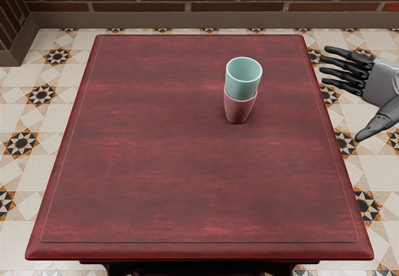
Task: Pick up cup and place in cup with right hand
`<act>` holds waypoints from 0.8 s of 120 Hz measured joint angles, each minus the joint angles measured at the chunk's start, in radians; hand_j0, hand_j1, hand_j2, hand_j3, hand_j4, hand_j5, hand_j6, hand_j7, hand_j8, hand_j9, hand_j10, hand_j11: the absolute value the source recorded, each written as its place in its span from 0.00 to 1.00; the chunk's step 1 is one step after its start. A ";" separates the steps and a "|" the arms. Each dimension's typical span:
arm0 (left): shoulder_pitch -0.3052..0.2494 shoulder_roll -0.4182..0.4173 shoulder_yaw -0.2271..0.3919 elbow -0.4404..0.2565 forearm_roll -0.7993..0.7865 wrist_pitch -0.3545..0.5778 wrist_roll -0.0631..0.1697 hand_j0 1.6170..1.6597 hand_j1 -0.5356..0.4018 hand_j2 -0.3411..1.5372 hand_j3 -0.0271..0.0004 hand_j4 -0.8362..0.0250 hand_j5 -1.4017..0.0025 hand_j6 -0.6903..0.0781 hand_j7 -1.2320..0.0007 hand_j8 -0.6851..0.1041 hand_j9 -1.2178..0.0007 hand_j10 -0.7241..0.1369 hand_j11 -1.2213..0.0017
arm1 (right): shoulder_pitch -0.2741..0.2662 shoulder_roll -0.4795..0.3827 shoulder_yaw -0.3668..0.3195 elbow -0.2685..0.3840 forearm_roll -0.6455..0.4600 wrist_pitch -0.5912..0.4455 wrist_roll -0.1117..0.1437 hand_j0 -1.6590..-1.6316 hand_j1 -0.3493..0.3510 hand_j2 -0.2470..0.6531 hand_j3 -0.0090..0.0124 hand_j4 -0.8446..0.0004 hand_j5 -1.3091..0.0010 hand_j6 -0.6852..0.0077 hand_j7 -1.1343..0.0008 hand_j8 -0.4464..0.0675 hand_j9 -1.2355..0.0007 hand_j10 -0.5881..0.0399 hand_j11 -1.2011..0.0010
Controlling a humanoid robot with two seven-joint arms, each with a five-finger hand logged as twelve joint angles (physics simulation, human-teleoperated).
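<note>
The teal cup [243, 78] sat in the pink one [239, 109] on the surface [187, 170], seemingly as intended; the right hand [376, 83] hung open, well apart.

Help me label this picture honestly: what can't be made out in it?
- Head view: the lower part of the teal cup, hidden by the pink cup it sits in.
- Head view: the pink cup's inside, hidden by the teal cup.
- Head view: the arm behind the right hand, cut off by the right edge.
- Head view: the table's underframe, cut off by the bottom edge.
</note>
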 joint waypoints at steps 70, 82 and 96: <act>0.000 0.000 0.001 -0.001 0.000 0.000 0.000 0.96 0.94 0.18 0.98 0.97 1.00 0.90 1.00 0.87 1.00 0.84 1.00 | -0.009 -0.006 -0.001 -0.002 0.000 0.000 0.007 0.04 0.00 0.28 0.42 1.00 1.00 0.99 1.00 0.87 1.00 0.94 1.00; 0.000 0.000 0.001 -0.001 0.000 0.000 0.000 0.96 0.94 0.18 0.98 0.97 1.00 0.90 1.00 0.87 1.00 0.84 1.00 | -0.009 -0.006 -0.001 -0.002 0.000 0.000 0.007 0.04 0.00 0.28 0.42 1.00 1.00 0.99 1.00 0.87 1.00 0.94 1.00; 0.000 0.000 0.001 -0.001 0.000 0.000 0.000 0.96 0.94 0.18 0.98 0.97 1.00 0.90 1.00 0.87 1.00 0.84 1.00 | -0.009 -0.006 -0.001 -0.002 0.000 0.000 0.007 0.04 0.00 0.28 0.42 1.00 1.00 0.99 1.00 0.87 1.00 0.94 1.00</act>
